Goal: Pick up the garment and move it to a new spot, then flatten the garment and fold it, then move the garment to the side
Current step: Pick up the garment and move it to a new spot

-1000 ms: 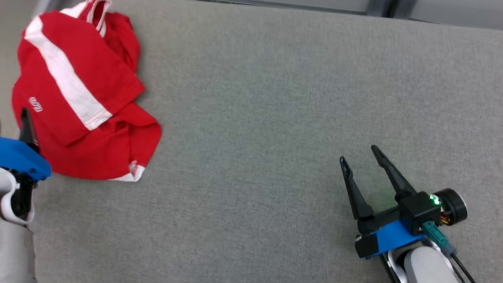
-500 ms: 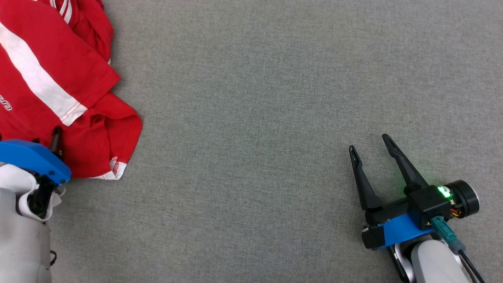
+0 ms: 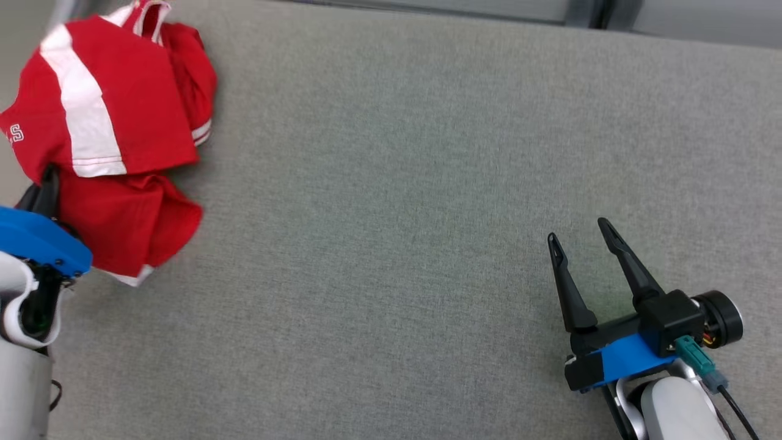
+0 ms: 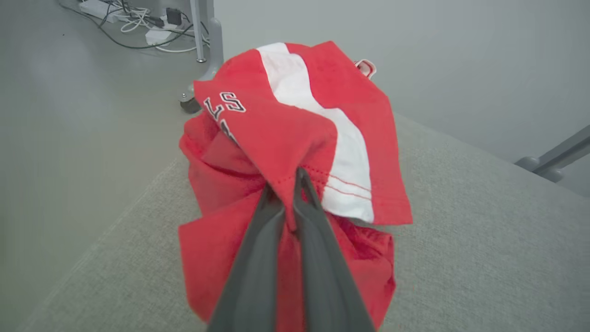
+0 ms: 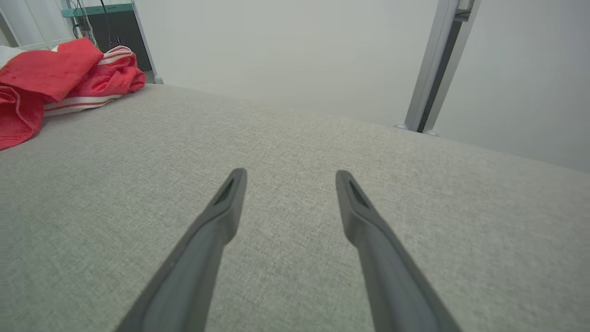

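The left gripper (image 4: 290,180) pinches a fold of the red garment (image 3: 122,110) (white-striped, crumpled) at the grey table's (image 3: 397,183) far left corner. Well apart to the right, the right gripper (image 3: 578,231) stands with its fingers spread above the table.

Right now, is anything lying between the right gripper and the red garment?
Nothing: bare grey fabric surface runs from the open right gripper across to the red garment, as the head and right wrist views both show.

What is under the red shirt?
The grey padded table lies under the red shirt. Anything beneath its crumpled folds is covered, so I cannot tell.
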Available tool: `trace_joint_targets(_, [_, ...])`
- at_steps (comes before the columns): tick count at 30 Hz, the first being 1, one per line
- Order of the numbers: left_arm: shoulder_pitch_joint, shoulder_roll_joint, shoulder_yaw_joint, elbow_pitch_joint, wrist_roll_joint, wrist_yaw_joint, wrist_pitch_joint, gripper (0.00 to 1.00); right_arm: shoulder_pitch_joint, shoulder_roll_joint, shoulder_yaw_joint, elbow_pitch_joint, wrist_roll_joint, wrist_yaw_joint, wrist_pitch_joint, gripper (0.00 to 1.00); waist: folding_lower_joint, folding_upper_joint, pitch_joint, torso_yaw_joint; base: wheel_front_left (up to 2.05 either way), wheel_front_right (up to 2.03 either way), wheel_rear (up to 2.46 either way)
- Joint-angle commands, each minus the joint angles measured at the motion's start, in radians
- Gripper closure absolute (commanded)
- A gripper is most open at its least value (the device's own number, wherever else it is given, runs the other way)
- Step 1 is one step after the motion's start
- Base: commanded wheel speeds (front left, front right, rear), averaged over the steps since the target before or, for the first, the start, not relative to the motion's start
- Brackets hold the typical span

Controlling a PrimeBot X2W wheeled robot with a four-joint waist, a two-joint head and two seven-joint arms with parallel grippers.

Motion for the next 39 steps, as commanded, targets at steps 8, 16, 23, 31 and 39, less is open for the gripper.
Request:
trace_joint_targets(8, [0.027, 0.093, -0.036, -0.209, 0.011, -0.002, -0.018, 1.0, 0.033, -0.004, 0.009, 0.032, 0.061, 0.0, -0.003, 0.0, 0.0001, 0.0, -0.13, -0.026, 0.0, 0.0, 0.0])
trace_joint_targets(16, [-0.041, 0.074, -0.105, -0.451, 0.04, 0.017, 0.057, 1.0, 0.059, -0.004, 0.011, 0.047, 0.12, 0.0, -0.003, 0.0, 0.0001, 0.0, -0.215, -0.107, 0.0, 0.0, 0.0])
trace_joint_targets(23, [-0.083, -0.075, -0.216, -0.541, 0.065, 0.055, 0.048, 1.0, 0.073, -0.004, -0.019, 0.054, 0.142, 0.0, -0.003, 0.0, 0.0001, 0.0, -0.227, -0.191, 0.0, 0.0, 0.0])
trace_joint_targets(31, [-0.027, -0.276, -0.381, -0.422, 0.039, 0.023, -0.024, 1.0, 0.05, -0.003, -0.039, 0.049, 0.149, 0.0, -0.003, 0.0, 0.0001, 0.0, -0.177, -0.271, 0.0, 0.0, 0.0])
trace_joint_targets(39, [0.102, -0.31, -0.462, -0.185, 0.004, 0.005, -0.102, 1.0, 0.03, -0.003, -0.058, 0.04, 0.152, 0.0, -0.003, 0.0, 0.0001, 0.0, -0.121, -0.3, 0.0, 0.0, 0.0])
